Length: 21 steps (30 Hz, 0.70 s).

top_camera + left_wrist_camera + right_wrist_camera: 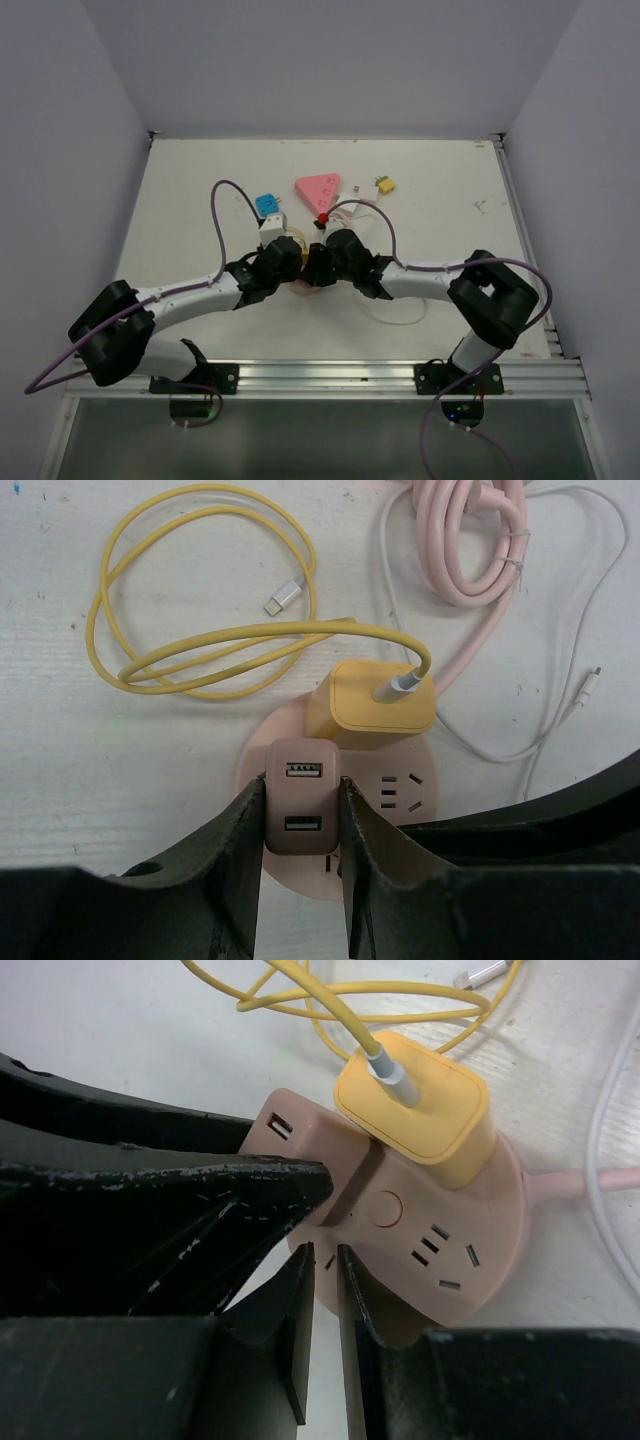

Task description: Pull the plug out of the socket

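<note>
- My left gripper is pinching the plug, a pink block with two USB ports. One finger presses on each of its side faces.
- The plug is seated in the socket, a round pink hub, on the part of its top nearest my left wrist.
- The socket lies flat near the middle of the bench. In the top view both my wrists meet over it and hide most of it.
- My right gripper is at the socket's rim, on the side opposite the charger. Its fingers stand with only a thin gap between them. I cannot tell whether they clamp the rim or just touch it.
- The yellow charger is plugged into the socket just beside the plug, on the far side of it from my left wrist.
- A yellow cable runs from the charger's top and loops on the bench, its free end lying loose.
- A pink cable lies coiled near the socket, and a thin white cable curves past it.
- Toward the far edge lie a blue adapter and a pink triangle, apart from the socket.
</note>
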Each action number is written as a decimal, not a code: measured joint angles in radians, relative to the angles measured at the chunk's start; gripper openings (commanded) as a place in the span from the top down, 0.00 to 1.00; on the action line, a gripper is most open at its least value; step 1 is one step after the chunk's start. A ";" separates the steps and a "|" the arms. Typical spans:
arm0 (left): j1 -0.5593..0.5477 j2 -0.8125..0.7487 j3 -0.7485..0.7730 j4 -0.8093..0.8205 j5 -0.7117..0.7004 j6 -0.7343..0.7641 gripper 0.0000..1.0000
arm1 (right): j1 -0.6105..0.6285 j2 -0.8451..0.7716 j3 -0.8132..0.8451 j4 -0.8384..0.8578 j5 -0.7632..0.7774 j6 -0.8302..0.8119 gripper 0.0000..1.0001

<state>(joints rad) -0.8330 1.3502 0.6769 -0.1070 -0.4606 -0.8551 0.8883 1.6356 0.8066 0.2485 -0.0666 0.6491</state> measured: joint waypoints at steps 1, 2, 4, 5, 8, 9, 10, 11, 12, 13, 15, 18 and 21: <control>-0.002 0.001 0.000 0.000 -0.002 0.000 1.00 | 0.002 0.016 0.007 0.009 -0.007 -0.002 0.81; -0.003 0.004 0.002 0.000 -0.004 0.000 1.00 | 0.002 0.031 0.011 0.015 -0.012 -0.002 0.82; -0.007 0.013 0.010 -0.001 -0.007 0.000 1.00 | 0.003 0.061 0.011 0.023 -0.016 0.004 0.86; -0.008 0.019 0.014 -0.007 -0.006 0.000 1.00 | 0.003 0.076 0.011 0.029 -0.016 0.013 0.86; -0.014 0.029 0.031 -0.028 -0.016 0.001 1.00 | 0.002 0.098 0.013 0.056 -0.023 0.055 0.87; -0.014 0.032 0.037 -0.036 -0.018 0.001 1.00 | 0.002 0.104 0.015 0.058 -0.023 0.069 0.86; -0.014 0.038 0.047 -0.049 -0.023 0.002 1.00 | 0.001 0.111 0.021 0.058 -0.023 0.080 0.87; -0.013 0.042 0.054 -0.060 -0.028 0.002 1.00 | 0.001 0.119 0.029 0.056 -0.023 0.093 0.88; -0.012 0.046 0.061 -0.070 -0.033 0.002 1.00 | 0.001 0.128 0.037 0.049 -0.023 0.108 0.88; -0.012 0.051 0.070 -0.084 -0.040 0.003 1.00 | 0.001 0.137 0.048 0.042 -0.023 0.126 0.89; -0.011 0.060 0.088 -0.113 -0.054 0.005 1.00 | 0.000 0.151 0.073 0.014 -0.023 0.155 0.89; -0.009 0.070 0.112 -0.157 -0.070 0.006 1.00 | -0.005 0.170 0.105 -0.028 -0.026 0.204 0.89; -0.009 0.080 0.136 -0.195 -0.074 0.006 1.00 | -0.016 0.177 0.110 -0.042 -0.036 0.251 0.88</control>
<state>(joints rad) -0.8417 1.4300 0.8131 -0.3023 -0.5343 -0.8490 0.8726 1.8130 0.9169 0.2062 -0.1024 0.9005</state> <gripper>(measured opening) 0.348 0.115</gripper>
